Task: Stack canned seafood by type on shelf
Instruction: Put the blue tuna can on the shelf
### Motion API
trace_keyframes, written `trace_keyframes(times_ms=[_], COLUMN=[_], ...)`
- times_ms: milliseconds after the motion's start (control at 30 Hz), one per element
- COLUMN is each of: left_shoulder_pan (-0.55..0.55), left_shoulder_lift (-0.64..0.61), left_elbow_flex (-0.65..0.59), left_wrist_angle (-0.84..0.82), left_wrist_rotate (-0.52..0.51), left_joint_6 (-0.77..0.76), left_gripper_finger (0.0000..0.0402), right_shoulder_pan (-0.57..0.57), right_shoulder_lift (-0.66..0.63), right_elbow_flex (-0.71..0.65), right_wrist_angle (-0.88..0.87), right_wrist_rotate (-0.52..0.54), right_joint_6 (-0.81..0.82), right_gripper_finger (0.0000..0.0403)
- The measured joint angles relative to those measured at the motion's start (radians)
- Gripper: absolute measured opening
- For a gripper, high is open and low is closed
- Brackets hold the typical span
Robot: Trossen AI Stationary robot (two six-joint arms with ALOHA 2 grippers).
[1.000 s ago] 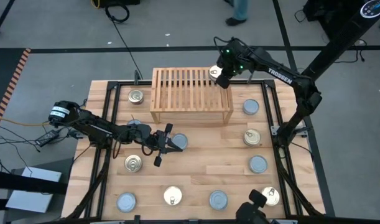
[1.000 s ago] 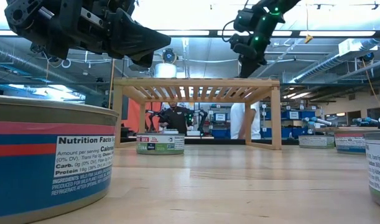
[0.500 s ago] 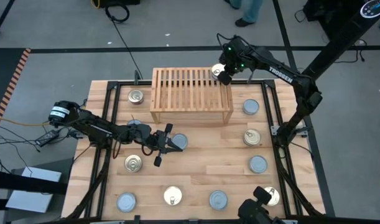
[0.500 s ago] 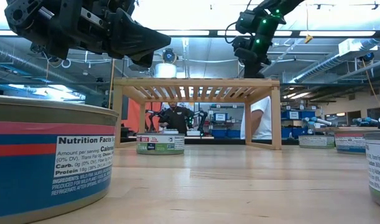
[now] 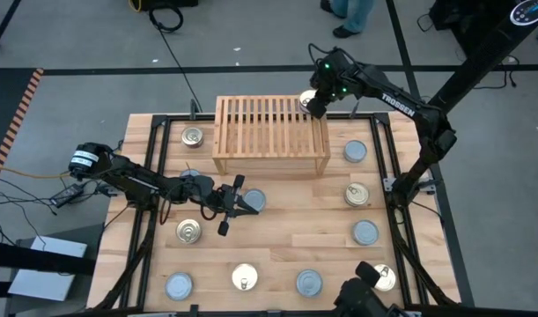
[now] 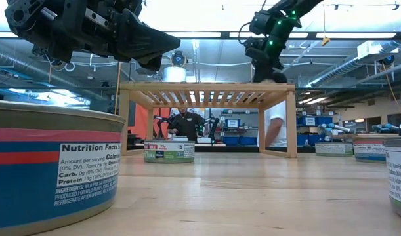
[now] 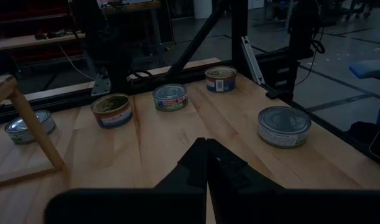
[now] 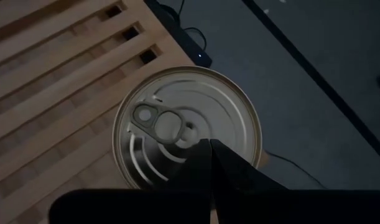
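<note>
A golden pull-tab tin [image 5: 307,98] sits flat on the far right corner of the wooden shelf's slatted top [image 5: 264,123]. My right gripper [image 5: 315,105] is shut, pointing down over the tin's lid [image 8: 183,127]; in the low view it [image 6: 271,73] reaches down to the shelf top. My left gripper [image 5: 243,202] is shut and empty, up above the table beside a silvery tin [image 5: 255,201]; its closed fingers show in the left wrist view [image 7: 206,163]. My right gripper's shut fingertips [image 8: 214,155] come from above over the golden tin's lid, between its middle and its rim. I cannot tell whether they touch it. The tin rests flat on the slats.
Loose tins lie about the table: golden ones [image 5: 193,136], [image 5: 189,232], [image 5: 245,277], [image 5: 357,194], and silvery ones [image 5: 355,151], [image 5: 365,232], [image 5: 309,283], [image 5: 179,285]. A labelled tin [image 6: 52,167] stands close to the low camera. A person [image 6: 275,124] stands beyond the shelf.
My right gripper has kept its height at the shelf top's far right corner and gone a little toward the far edge, staying over the golden tin. The person behind the shelf has moved a little to the right.
</note>
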Motion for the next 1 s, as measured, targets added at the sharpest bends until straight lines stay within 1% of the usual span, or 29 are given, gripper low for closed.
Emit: trace_keyframes(times_ms=[200, 333, 433, 600, 833, 1000], left_shoulder_pan=[0.0, 0.0, 0.0, 0.0, 0.0, 0.0], left_shoulder_lift=[0.0, 0.0, 0.0, 0.0, 0.0, 0.0], left_elbow_flex=[0.0, 0.0, 0.0, 0.0, 0.0, 0.0], left_wrist_angle=[0.0, 0.0, 0.0, 0.0, -0.012, -0.016], left_wrist_rotate=[0.0, 0.0, 0.0, 0.0, 0.0, 0.0], left_joint_6=[0.0, 0.0, 0.0, 0.0, 0.0, 0.0], left_gripper_finger=[0.0008, 0.0008, 0.0008, 0.0008, 0.0008, 0.0008], right_shoulder_pan=[-0.018, -0.024, -0.02, -0.015, -0.008, -0.008], right_shoulder_lift=[0.0, 0.0, 0.0, 0.017, 0.06, 0.061], right_elbow_flex=[0.0, 0.0, 0.0, 0.0, 0.004, 0.003], right_wrist_angle=[0.0, 0.0, 0.004, 0.016, 0.063, 0.081], right_wrist_rotate=[-0.007, -0.074, -0.086, -0.135, -0.127, -0.101], right_joint_6=[0.0, -0.008, -0.022, -0.029, -0.042, -0.029], right_gripper_finger=[0.0008, 0.0008, 0.0008, 0.0009, 0.0009, 0.0009])
